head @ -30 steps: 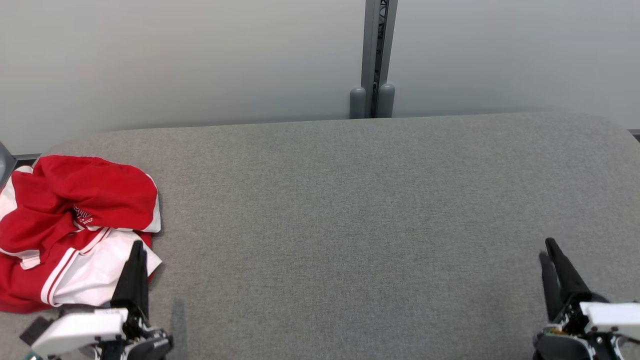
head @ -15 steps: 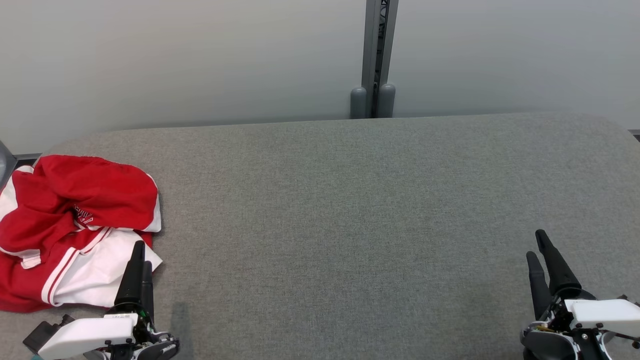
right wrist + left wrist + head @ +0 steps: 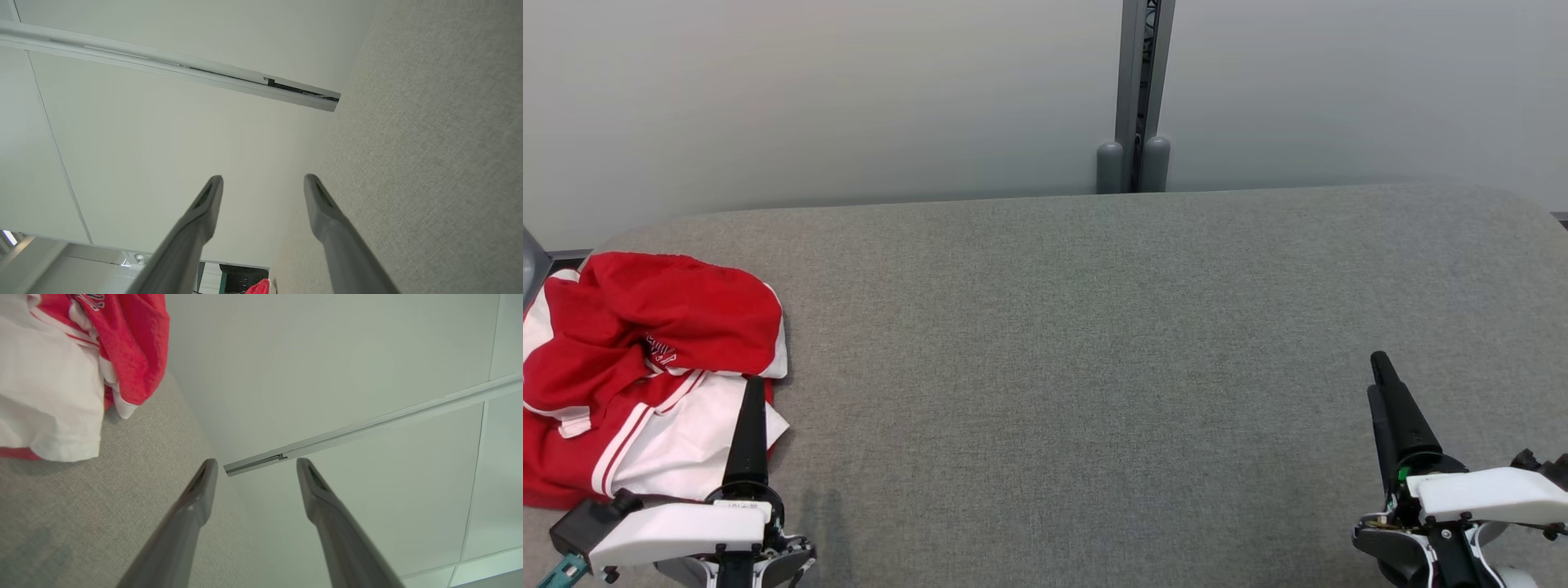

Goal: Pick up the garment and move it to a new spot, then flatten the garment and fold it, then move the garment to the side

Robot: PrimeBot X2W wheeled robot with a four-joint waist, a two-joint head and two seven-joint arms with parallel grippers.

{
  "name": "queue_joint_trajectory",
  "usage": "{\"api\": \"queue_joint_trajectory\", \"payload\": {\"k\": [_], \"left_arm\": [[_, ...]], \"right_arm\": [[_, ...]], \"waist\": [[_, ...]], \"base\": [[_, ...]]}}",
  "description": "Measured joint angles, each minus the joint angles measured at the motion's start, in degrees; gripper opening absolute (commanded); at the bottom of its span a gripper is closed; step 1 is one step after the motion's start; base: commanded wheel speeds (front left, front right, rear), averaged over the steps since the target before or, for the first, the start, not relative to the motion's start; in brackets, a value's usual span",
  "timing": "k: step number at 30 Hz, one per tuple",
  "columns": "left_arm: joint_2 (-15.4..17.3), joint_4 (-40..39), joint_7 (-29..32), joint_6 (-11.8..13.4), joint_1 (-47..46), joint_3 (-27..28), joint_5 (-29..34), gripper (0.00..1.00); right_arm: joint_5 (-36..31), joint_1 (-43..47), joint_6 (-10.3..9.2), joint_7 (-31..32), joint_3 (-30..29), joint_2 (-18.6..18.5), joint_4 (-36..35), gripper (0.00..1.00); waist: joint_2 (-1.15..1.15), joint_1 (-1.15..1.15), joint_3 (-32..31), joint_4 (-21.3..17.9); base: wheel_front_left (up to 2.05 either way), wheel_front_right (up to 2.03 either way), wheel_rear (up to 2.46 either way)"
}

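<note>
At the left end of the table (image 3: 1094, 327), the garment (image 3: 645, 367) lies crumpled, red and white, and the left gripper (image 3: 754, 388) hovers near its white edge, jaws spread and empty. The right gripper (image 3: 1380, 363) hangs well apart at the right, likewise spread and empty. A good pick pinches deep into a bunched fold near the middle, so the cloth lifts whole rather than trailing. Grey woven fabric covers the table; a pale wall (image 3: 849, 98) and a grey post (image 3: 1139, 82) stand behind.

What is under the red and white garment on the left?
The garment lies crumpled on the grey table, near its left edge. Its folds cover the patch beneath, so anything tucked under it cannot be seen.
</note>
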Motion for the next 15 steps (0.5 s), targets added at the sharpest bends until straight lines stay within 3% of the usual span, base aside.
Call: {"api": "queue_joint_trajectory", "payload": {"k": [15], "left_arm": [[0.3, -2.0, -3.0, 1.8, 0.0, -2.2, 16.3, 1.00]], "right_arm": [[-15.0, -0.8, 0.01, -3.0, 2.9, -0.4, -1.2, 1.00]], "waist": [[0.00, 0.00, -0.1, 0.1]], "base": [[0.00, 0.00, 0.00]]}}
